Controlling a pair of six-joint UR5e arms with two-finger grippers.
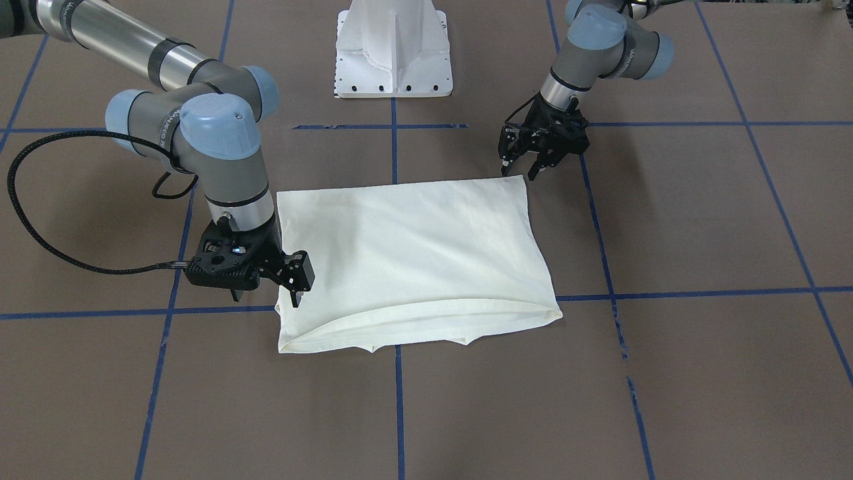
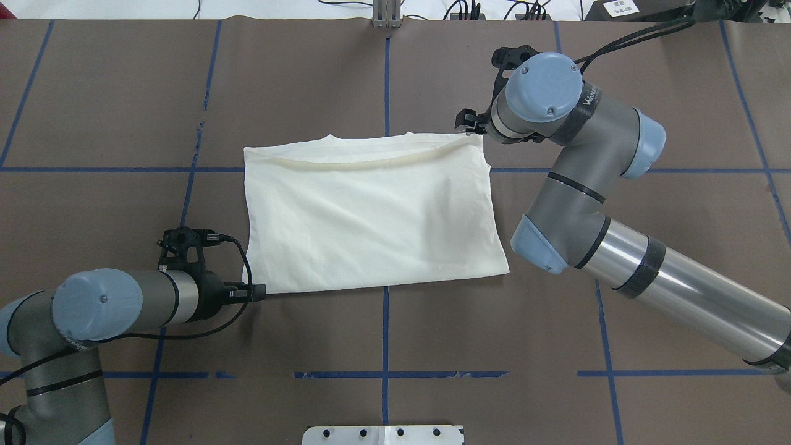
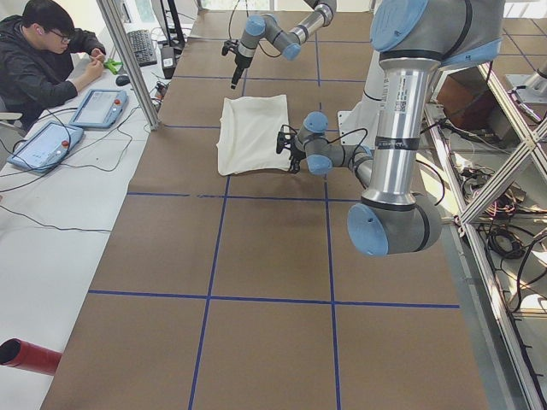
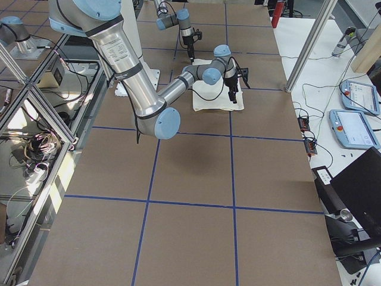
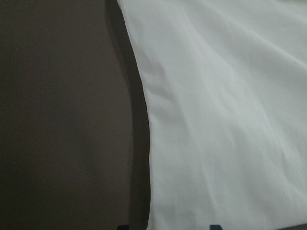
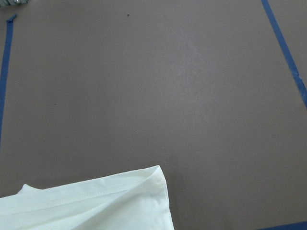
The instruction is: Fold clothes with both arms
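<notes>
A wide table covered in brown sheeting and marked into large squares by blue tape lines fills the scene. The robot's white pedestal base stands at its edge. Along one side runs a white bench where a person sits near two tablet-like control panels. There is one cream T-shirt, folded into a rough rectangle with its plain side up, lying flat at the middle of the table. There are two robot arms, each ending in one black gripper. The left gripper is at the shirt's corner nearest the robot on its left side, with its fingers spread wide and the cloth's edge running between the two tips. It holds nothing. The right gripper points down at the shirt's edge near the far corner on the robot's right side. Its fingers are parted wide.
</notes>
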